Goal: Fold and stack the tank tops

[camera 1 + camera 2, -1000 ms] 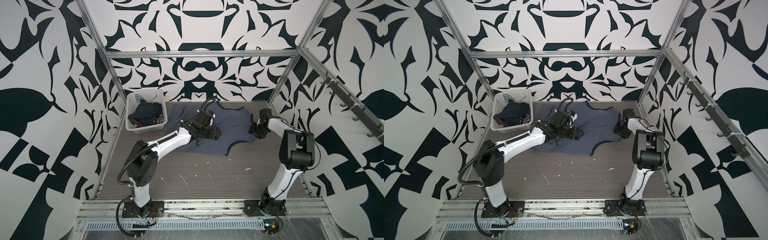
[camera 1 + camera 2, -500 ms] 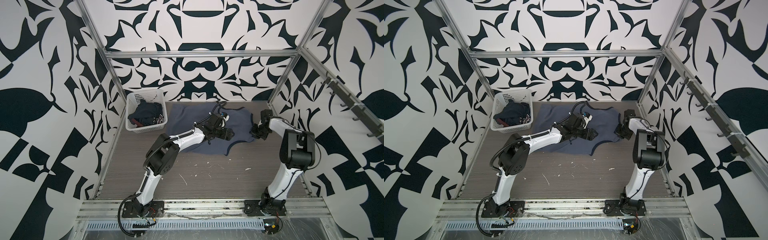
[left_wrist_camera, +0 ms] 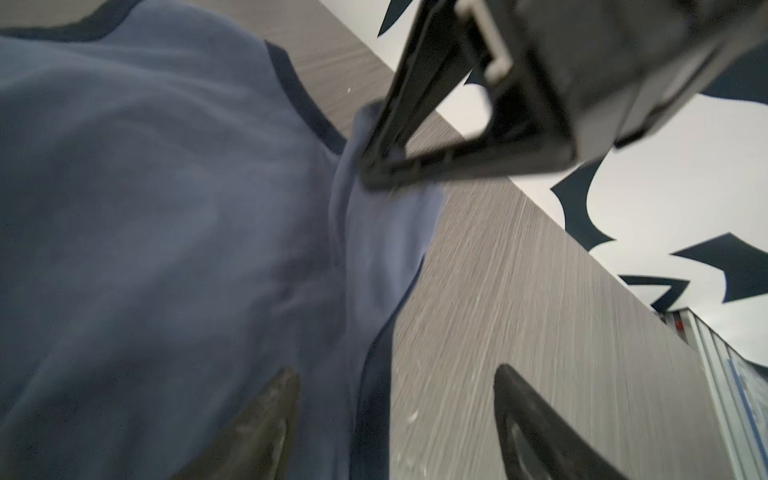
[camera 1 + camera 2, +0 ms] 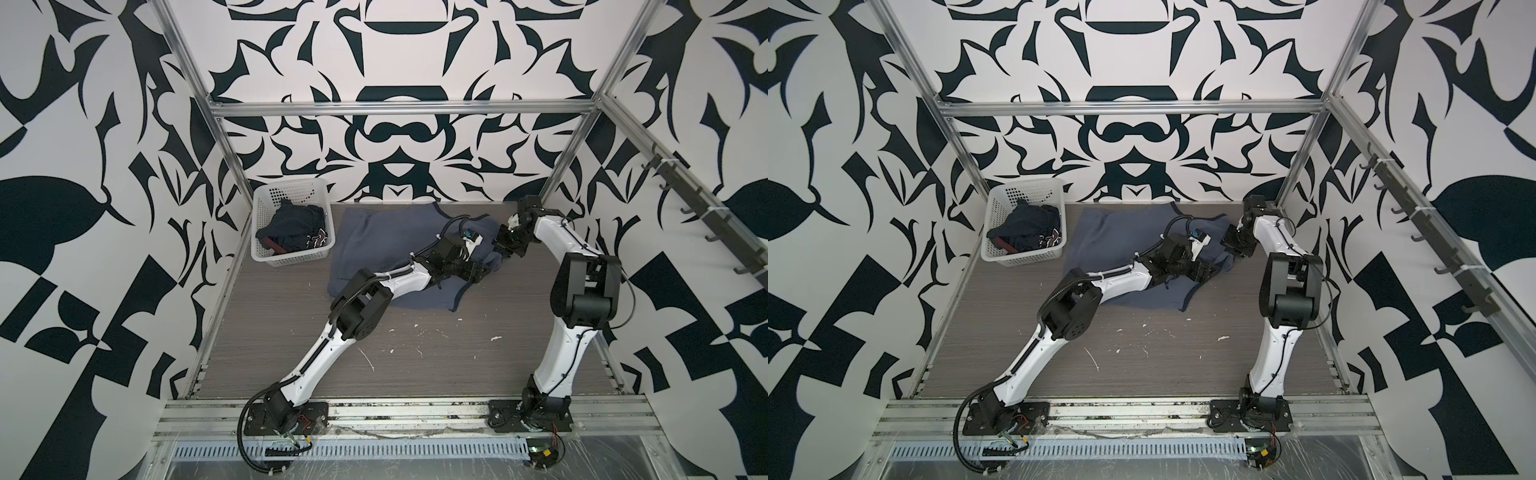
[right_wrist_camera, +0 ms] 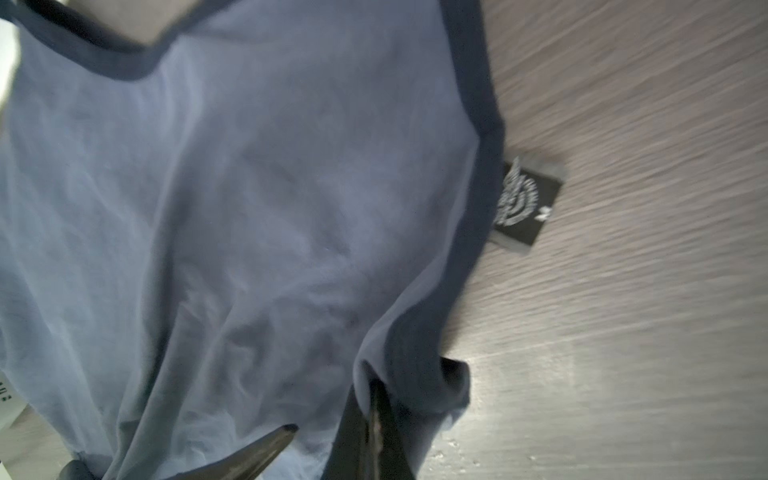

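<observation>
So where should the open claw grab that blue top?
The blue top's dark hem, beside the corner the right gripper pinches. The open left gripper could probably drop from above: the cloth lies flat on the table, and that hem runs between its fingers.

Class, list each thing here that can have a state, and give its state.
blue tank top: spread out, unfolded, one corner pinched up
navy tank top: crumpled in the basket
basket: upright
left gripper: open over the blue tank top
right gripper: shut on the blue tank top

Black-and-white patterned walls (image 4: 83, 124) enclose a grey wood-grain surface (image 4: 457, 365), framed by metal bars (image 4: 399, 109); a hook rail (image 4: 706, 208) lines one wall.
</observation>
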